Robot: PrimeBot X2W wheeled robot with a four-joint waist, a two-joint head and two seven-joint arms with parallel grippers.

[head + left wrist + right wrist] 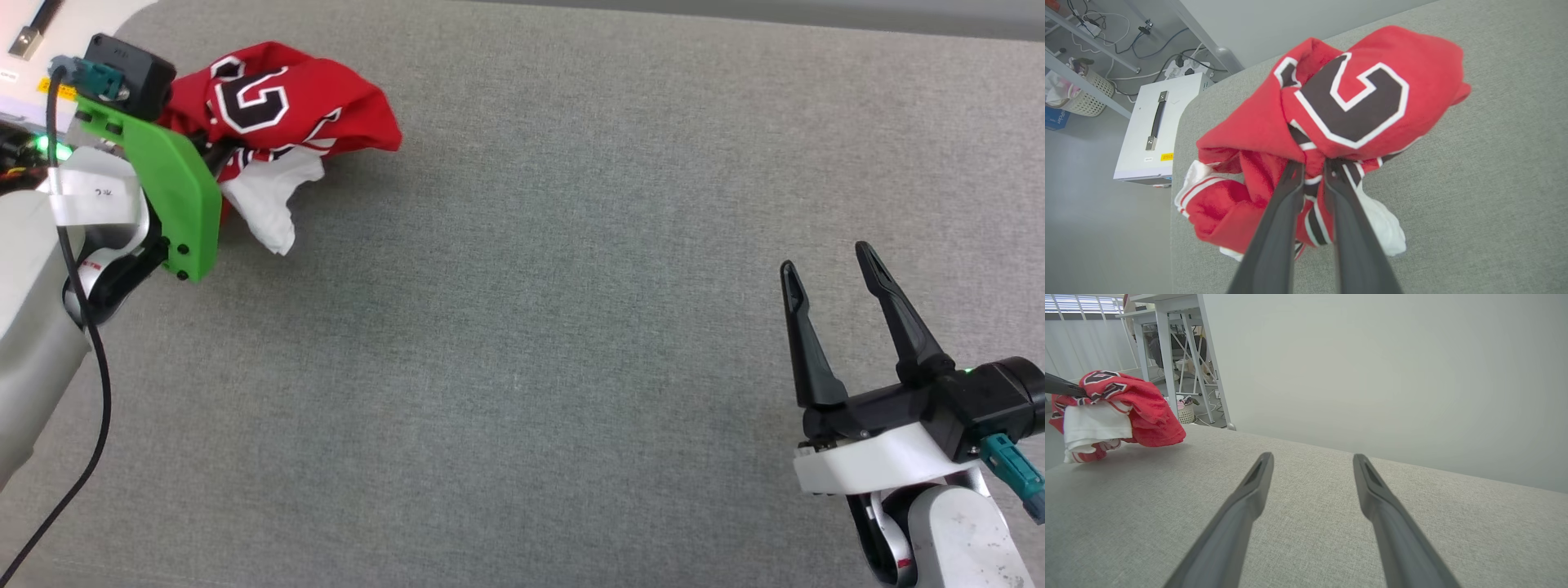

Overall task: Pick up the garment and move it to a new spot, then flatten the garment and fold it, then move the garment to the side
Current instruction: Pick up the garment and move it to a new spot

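Pinched by left gripper point(1314, 165): bunched red shirt point(1363, 102), upper left of head view. Lower right, right gripper point(826, 257) spread, empty. Pickup judged begun; move, flattening, folding, setting aside left.

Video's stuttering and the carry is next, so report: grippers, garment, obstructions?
Left gripper, jaws shut on the bunched red garment, far left corner of the grey surface. Right gripper, jaws open, holding nothing. Nothing seen in the way.
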